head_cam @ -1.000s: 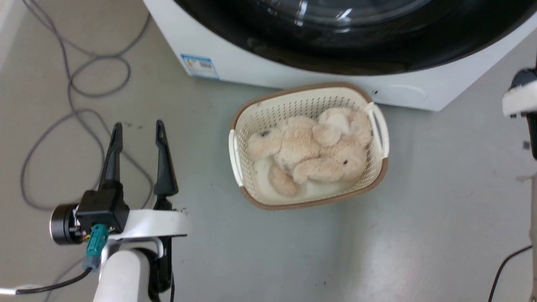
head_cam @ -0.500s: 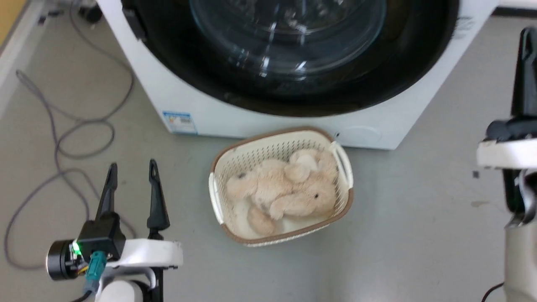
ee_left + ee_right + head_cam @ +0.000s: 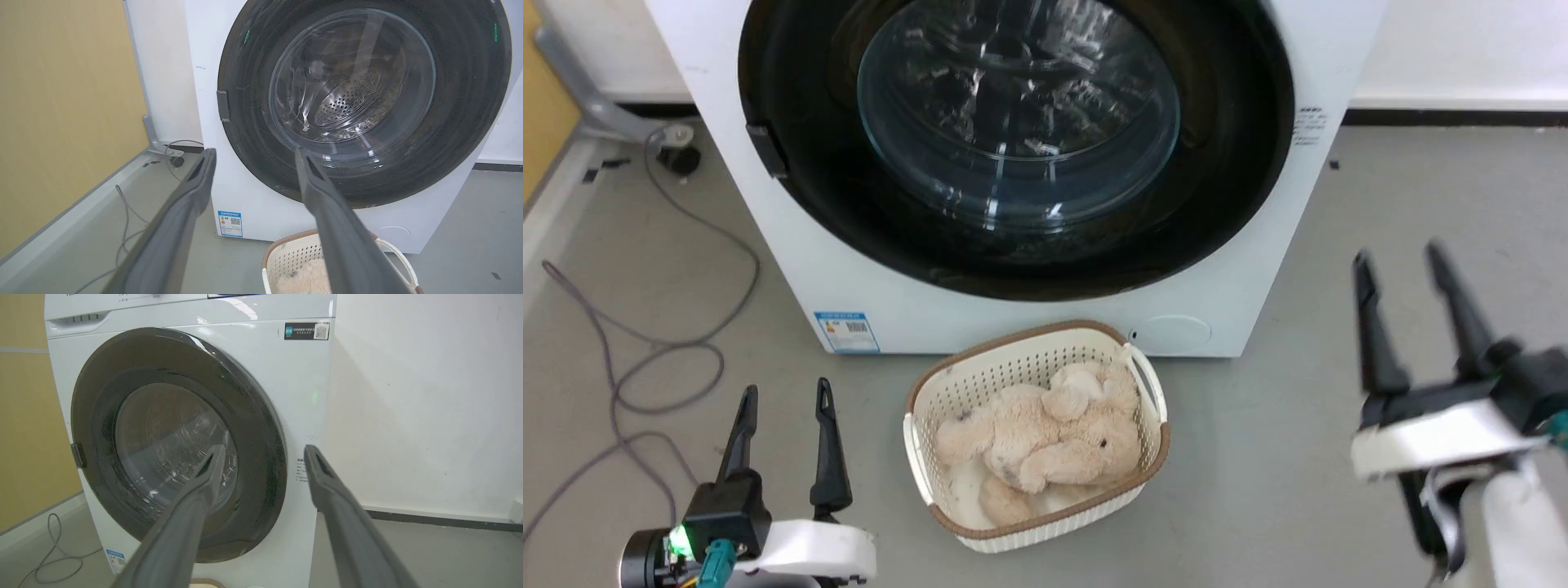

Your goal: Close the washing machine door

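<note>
Black washing machine door (image 3: 1017, 139) looks flush on the washing machine (image 3: 849, 302); left claw (image 3: 786, 390) and right claw (image 3: 1396, 253) hang released, so check the latch before pressing the rim

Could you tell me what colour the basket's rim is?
The rim is brown, clearest in the head view.

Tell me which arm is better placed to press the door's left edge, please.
Probably left: the open left gripper faces the washing machine door on that side; the right gripper stands beyond its right edge.
</note>
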You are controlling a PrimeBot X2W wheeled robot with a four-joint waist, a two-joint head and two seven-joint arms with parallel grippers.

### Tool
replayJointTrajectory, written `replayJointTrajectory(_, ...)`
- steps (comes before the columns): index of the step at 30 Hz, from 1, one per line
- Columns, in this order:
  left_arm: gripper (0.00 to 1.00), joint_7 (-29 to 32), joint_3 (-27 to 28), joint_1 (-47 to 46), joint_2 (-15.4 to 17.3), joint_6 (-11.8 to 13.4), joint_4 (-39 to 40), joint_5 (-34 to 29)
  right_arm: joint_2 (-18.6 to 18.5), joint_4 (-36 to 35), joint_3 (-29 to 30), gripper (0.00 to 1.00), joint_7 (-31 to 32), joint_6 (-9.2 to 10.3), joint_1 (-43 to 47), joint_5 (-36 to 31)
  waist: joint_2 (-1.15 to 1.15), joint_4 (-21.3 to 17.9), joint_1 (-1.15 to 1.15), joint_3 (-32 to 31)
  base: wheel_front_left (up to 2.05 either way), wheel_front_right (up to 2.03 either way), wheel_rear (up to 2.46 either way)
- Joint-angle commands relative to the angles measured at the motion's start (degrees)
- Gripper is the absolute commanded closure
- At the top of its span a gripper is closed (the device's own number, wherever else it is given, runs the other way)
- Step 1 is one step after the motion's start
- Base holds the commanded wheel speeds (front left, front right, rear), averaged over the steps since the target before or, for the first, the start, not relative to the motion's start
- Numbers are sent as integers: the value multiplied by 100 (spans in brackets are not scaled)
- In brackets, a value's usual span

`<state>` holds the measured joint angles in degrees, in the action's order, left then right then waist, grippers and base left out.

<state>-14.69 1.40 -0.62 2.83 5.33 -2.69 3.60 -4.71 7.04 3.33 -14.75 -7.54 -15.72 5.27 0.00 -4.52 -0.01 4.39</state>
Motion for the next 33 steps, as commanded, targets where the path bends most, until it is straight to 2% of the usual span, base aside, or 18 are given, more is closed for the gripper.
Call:
replayJointTrajectory(1,0,-30,19,115,5,-15,-18,0,62,103,-85,0,-25,5,260,54,0,-48,1,-124,0,0,0)
replayJointTrajectory(13,0,-30,-66,377,5,16,6,-26,172,326,-20,0,-25,5,1198,219,0,-118,1,-397,0,0,0)
replayJointTrajectory(21,0,-30,-123,508,5,56,-38,-28,181,337,-74,0,-25,5,1517,385,0,-185,1,-493,0,0,0)
replayJointTrajectory(22,100,4,-113,447,-1,54,-41,-5,152,338,-73,100,2,1,1461,356,0,-185,1,-494,0,0,0)
replayJointTrajectory(33,100,125,-113,414,-2,5,-16,-33,154,252,-95,100,124,0,1469,282,0,-132,1,-491,0,0,0)
